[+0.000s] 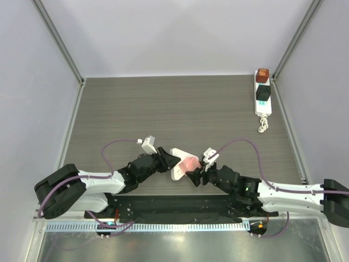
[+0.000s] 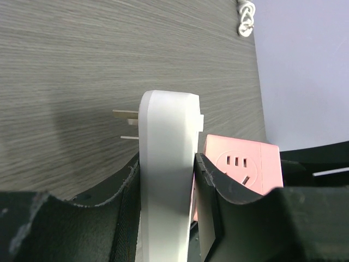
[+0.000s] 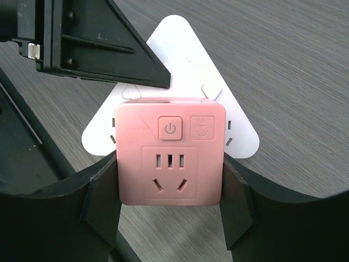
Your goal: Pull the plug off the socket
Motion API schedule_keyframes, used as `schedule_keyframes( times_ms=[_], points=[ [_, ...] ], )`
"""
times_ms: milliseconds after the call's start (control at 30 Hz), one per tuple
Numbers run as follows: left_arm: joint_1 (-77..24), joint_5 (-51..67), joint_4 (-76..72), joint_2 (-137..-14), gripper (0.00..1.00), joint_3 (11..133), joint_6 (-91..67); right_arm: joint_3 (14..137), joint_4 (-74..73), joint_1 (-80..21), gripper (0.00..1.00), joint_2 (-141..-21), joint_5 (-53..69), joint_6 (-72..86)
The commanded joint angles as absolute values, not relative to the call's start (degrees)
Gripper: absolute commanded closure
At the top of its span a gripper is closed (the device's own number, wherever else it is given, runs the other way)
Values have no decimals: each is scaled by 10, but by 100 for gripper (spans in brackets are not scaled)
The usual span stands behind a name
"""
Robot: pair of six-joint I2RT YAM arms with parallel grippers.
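A long white power strip lies at the far right edge with a red-brown cube and a black cube on it. Both grippers are far from it, near the table's front. My left gripper (image 1: 173, 161) (image 2: 166, 161) is shut edge-on on the socket, a white triangular plate (image 2: 166, 164) (image 3: 185, 60), whose metal prongs (image 2: 124, 114) stick out left. My right gripper (image 1: 193, 174) (image 3: 170, 174) is shut on the sides of a pink cube plug (image 3: 170, 158) (image 2: 248, 164) (image 1: 190, 163). The plug sits against the plate's face. How deep it sits is hidden.
The strip's knotted white cord (image 1: 263, 125) (image 2: 245, 16) lies just in front of it. Grey walls with metal rails close off the wood-grain table (image 1: 163, 109) on the left, back and right. My left finger (image 3: 98, 49) shows black at the right wrist view's upper left.
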State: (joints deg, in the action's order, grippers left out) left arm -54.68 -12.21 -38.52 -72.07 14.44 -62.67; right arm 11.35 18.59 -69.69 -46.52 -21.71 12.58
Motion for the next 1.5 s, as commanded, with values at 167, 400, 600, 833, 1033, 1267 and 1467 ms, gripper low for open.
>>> schedule_keyframes(
  times_ms=[167, 400, 600, 833, 1033, 1267, 1467],
  points=[
    [-522, -288, -249, -722, 100, 102, -596, 87, 204, -700, 99, -337, -299, 184],
    [-535, -287, -252, -729, 100, 112, -575, 298, -77, -670, 99, -534, -223, 242],
    [-568, -322, -239, -711, 100, 113, -568, 412, -170, -625, 99, -613, -148, 274],
    [-568, -337, -229, -682, 100, 99, -579, 362, -160, -580, 99, -546, -139, 309],
    [-539, -321, -175, -643, 100, 136, -550, 294, -90, -511, 99, -514, -34, 315],
    [-355, -147, -146, -616, 100, 156, -536, 295, -3, -444, 99, -582, 100, 305],
    [-322, -89, -127, -608, 100, 149, -539, 371, 141, -308, 99, -749, 252, 332]
  ],
)
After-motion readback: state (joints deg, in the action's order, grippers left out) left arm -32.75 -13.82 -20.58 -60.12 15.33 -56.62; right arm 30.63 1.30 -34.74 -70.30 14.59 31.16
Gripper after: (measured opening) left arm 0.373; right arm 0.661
